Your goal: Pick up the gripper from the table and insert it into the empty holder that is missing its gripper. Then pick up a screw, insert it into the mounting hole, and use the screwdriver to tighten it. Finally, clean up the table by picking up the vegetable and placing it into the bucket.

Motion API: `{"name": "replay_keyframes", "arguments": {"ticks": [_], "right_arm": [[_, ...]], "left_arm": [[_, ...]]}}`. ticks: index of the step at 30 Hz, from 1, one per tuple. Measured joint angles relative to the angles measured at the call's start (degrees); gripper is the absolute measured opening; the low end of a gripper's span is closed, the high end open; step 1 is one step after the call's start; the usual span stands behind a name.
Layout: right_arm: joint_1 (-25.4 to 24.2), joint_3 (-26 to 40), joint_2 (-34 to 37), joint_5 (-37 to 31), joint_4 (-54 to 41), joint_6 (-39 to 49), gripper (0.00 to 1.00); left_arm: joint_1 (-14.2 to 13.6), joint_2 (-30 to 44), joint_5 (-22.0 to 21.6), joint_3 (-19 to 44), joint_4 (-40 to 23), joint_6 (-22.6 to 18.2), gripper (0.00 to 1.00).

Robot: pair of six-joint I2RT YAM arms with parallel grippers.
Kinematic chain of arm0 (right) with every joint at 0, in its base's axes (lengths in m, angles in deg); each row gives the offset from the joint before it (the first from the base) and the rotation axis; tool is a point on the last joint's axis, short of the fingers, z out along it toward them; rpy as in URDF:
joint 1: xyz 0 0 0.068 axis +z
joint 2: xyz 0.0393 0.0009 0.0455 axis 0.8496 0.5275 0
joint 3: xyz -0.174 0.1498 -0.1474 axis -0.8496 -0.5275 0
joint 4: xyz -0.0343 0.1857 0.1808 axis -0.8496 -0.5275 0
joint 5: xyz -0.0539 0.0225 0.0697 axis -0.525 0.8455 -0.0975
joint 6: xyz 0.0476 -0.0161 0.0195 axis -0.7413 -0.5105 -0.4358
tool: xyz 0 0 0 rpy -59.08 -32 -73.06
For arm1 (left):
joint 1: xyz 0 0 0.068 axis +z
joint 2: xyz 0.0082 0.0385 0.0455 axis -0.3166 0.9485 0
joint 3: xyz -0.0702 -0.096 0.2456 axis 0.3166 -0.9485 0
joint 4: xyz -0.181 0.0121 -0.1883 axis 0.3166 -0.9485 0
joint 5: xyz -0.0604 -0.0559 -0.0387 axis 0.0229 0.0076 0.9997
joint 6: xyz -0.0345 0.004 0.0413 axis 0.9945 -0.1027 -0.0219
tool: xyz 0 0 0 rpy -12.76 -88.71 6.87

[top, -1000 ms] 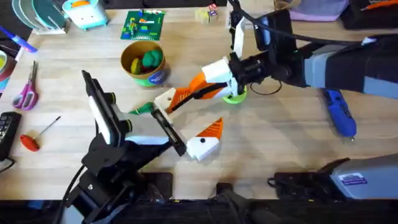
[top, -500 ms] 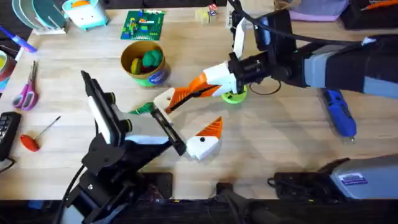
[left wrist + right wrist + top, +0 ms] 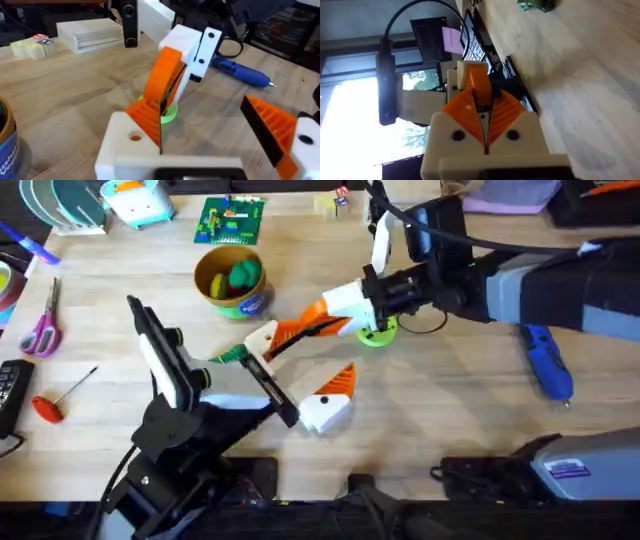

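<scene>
Orange ribbed plastic wedge [image 3: 146,116]: it sits against the inner face of the chunky white plastic holder block [image 3: 122,145], at mid-surface, just left of the green round disc [image 3: 378,335] and nearer than the small yellow bucket [image 3: 232,280]. Its long axis seems to slant from the holder at the near left up towards the far right, in line with the right gripper [image 3: 162,97]. The ribbed face shows towards the left wrist camera.

The right gripper's orange fingers are pressed together, and hold nothing. The holder stands at one end of the left gripper [image 3: 300,367], whose fingers are spread wide with nothing between them.

I judge the insertion step to be in hand and nearly done, since orange shows through the small round mounting hole [image 3: 135,136]. The next move probably calls for a push along that slanted axis until the wedge seats, then backing away without dragging it out.

The screw step comes after that. The blue pen-shaped screwdriver [image 3: 545,360] lies well to the right on the wooden surface [image 3: 450,410]. The slim green toy vegetable [image 3: 228,355] lies just left of the holder.
</scene>
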Motion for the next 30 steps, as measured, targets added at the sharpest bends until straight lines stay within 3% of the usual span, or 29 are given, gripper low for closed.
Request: {"name": "replay_keyframes", "arguments": {"ticks": [9, 19, 24, 29, 30], "right_arm": [[-0.4, 0.0, 0.0, 1.1, -0.1, -0.5, 0.133], [-1.2, 0.0, 0.0, 3.0, -0.5, -0.5, 0.409], [-1.2, 0.0, 0.0, 3.7, -0.5, -0.5, 0.601], [-1.3, 0.0, 0.0, 3.3, -0.5, 0.1, 0.950], [-1.4, 0.0, 0.0, 2.9, -0.5, 0.3, 0.980]], "left_arm": [[0.0, 0.0, -0.1, 0.0, 0.0, 0.0, 0.993], [0.0, 0.0, 0.0, 0.0, 0.0, -0.4, 0.993], [0.0, 0.0, 0.0, 0.0, 0.0, -0.4, 0.993], [0.0, 0.0, 0.0, 0.0, 0.0, -0.4, 0.993], [0.0, 0.0, 0.0, 0.0, 0.0, -0.4, 0.993]]}}
